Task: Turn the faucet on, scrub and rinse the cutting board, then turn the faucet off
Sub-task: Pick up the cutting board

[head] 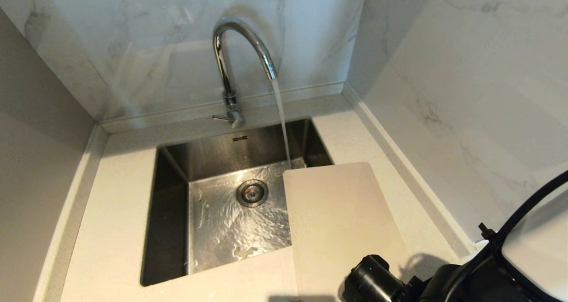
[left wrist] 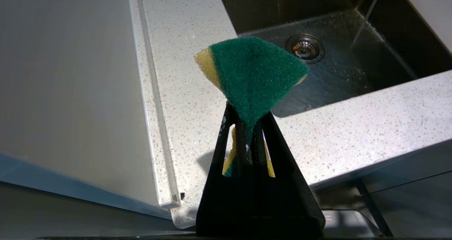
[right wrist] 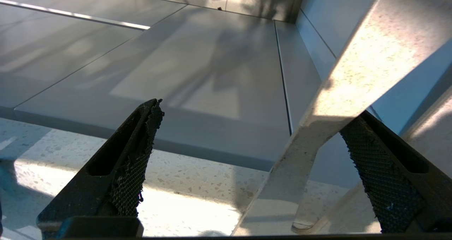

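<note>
The left gripper (left wrist: 249, 127) pinches a folded green-and-yellow sponge (left wrist: 252, 72) above speckled stone counter (left wrist: 353, 127); the right gripper (right wrist: 247, 155) stands spread, textured pads bare. Water arcs from the chrome gooseneck faucet (head: 239, 49) into a steel sink (head: 213, 160), where the cream cutting board (head: 337, 217) bridges its right rim.

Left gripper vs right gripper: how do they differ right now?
The left gripper is shut on a green-and-yellow scrub sponge; the right gripper is open. The left is beside the steel sink; the right has the cream rectangular cutting board's edge between its fingers, ungripped. Both have black fingers.
</note>
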Motion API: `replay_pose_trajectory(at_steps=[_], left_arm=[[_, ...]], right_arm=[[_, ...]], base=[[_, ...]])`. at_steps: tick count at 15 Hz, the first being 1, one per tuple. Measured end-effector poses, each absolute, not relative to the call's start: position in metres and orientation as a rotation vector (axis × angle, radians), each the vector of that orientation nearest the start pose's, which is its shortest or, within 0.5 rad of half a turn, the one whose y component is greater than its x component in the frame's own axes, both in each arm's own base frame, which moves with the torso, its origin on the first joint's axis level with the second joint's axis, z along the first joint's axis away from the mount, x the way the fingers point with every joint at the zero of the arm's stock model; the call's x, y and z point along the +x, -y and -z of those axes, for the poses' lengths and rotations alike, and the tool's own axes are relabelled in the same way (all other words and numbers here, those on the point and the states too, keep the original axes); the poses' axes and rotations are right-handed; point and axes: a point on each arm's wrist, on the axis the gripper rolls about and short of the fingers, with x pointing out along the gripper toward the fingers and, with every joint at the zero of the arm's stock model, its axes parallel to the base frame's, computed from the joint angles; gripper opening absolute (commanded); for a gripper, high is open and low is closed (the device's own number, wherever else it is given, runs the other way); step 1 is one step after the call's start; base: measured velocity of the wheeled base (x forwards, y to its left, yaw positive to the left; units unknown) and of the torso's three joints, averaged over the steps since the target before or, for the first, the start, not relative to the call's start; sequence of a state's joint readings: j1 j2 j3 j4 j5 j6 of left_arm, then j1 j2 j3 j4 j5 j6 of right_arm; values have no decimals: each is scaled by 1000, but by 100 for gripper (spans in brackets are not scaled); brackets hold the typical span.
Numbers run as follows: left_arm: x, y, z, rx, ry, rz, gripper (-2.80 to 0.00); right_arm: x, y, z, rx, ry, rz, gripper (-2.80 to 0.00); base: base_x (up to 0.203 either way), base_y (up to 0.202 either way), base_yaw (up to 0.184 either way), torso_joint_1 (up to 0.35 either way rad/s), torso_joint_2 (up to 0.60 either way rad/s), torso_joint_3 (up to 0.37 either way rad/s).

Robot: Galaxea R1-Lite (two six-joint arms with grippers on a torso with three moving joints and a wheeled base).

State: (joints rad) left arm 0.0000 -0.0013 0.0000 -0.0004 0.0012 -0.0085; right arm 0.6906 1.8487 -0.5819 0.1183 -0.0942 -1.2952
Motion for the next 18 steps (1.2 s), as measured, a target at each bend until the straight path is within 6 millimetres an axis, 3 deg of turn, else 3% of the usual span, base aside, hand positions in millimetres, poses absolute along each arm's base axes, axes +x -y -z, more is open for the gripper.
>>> replay_pose_trajectory(at_steps=[8,18], left_arm=[[-23,0,-75,-9,2,-1,-280],[-23,0,-75,-7,2,-1,-280]], right_arm=[[170,-137,-31,-1507,-813,-1236,0],[171,-132,-8,-1529,-809,-1167,0]], base=[[0,0,0,0,0,0],[0,0,0,0,0,0]])
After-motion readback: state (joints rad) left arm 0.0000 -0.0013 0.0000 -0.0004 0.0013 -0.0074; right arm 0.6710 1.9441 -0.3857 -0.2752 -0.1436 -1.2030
